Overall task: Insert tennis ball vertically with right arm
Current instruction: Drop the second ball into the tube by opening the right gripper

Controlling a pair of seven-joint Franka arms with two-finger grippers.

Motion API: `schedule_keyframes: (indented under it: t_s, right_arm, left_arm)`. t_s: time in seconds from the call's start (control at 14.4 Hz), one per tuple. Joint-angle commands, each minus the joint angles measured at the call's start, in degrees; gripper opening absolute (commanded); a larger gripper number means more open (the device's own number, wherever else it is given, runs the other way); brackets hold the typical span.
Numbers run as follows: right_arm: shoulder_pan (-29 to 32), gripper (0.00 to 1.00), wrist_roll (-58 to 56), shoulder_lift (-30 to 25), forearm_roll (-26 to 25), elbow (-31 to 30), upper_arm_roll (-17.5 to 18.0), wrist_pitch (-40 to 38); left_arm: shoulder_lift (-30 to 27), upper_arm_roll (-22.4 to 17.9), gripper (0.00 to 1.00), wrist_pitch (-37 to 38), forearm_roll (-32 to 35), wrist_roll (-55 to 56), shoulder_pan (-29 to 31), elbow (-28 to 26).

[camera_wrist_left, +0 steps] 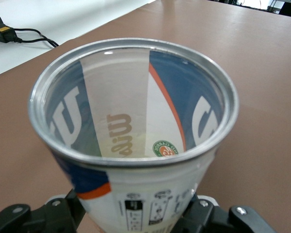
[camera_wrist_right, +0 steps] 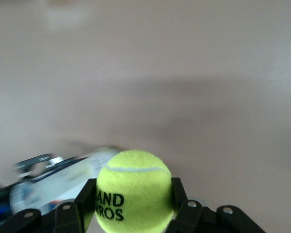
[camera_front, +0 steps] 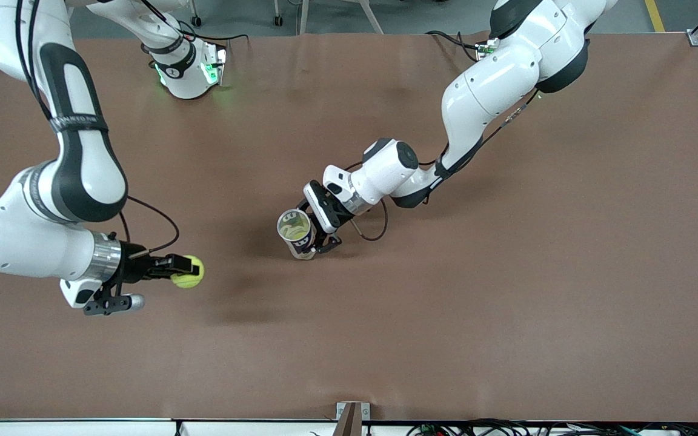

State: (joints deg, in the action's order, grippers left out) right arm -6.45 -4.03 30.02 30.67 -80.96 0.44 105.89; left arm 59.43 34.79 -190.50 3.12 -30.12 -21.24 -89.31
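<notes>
My right gripper [camera_front: 186, 274] is shut on a yellow-green tennis ball [camera_front: 189, 274] and holds it above the table toward the right arm's end. In the right wrist view the ball [camera_wrist_right: 133, 191], printed with black letters, sits between my fingers [camera_wrist_right: 86, 198]. My left gripper [camera_front: 315, 237] is shut on a tennis ball can [camera_front: 296, 232], which stands upright near the table's middle with its open mouth up. In the left wrist view the can [camera_wrist_left: 136, 145] fills the picture, with a metal rim and a clear wall with blue, white and orange print. The can [camera_wrist_right: 58, 182] shows blurred past the ball.
The brown table [camera_front: 506, 272] runs wide on all sides of the can. Cables [camera_front: 476, 429] lie along the table's edge nearest the front camera. A black box with a cord [camera_wrist_left: 9, 34] lies off the table in the left wrist view.
</notes>
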Motion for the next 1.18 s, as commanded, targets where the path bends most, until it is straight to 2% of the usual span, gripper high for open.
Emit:
schedule_keyframes:
  t_s: [0.0,0.14,0.42,1.11]
  right_arm:
    - [-0.57,0.16,6.91,-1.01,3.52,1.06,2.81,-3.75]
    - [-1.97,0.16,8.94,-1.11,3.61,0.98,4.74,-4.37]
    - [-8.22,0.16,16.24,-1.02,3.52,1.06,4.66,-2.19]
    - [-11.21,0.16,17.30,-0.32,3.17,-0.16,4.66,-0.77]
  left_arm:
    - [0.42,-0.78,0.77,0.04,-0.30,-0.55,-0.55,0.37]
    - [0.43,-0.78,0.77,0.04,-0.30,-0.55,-0.55,0.37]
    - [0.43,-0.78,0.77,0.04,-0.30,-0.55,-0.55,0.37]
    - [0.34,-0.78,0.77,0.04,-0.30,-0.20,-0.64,0.54]
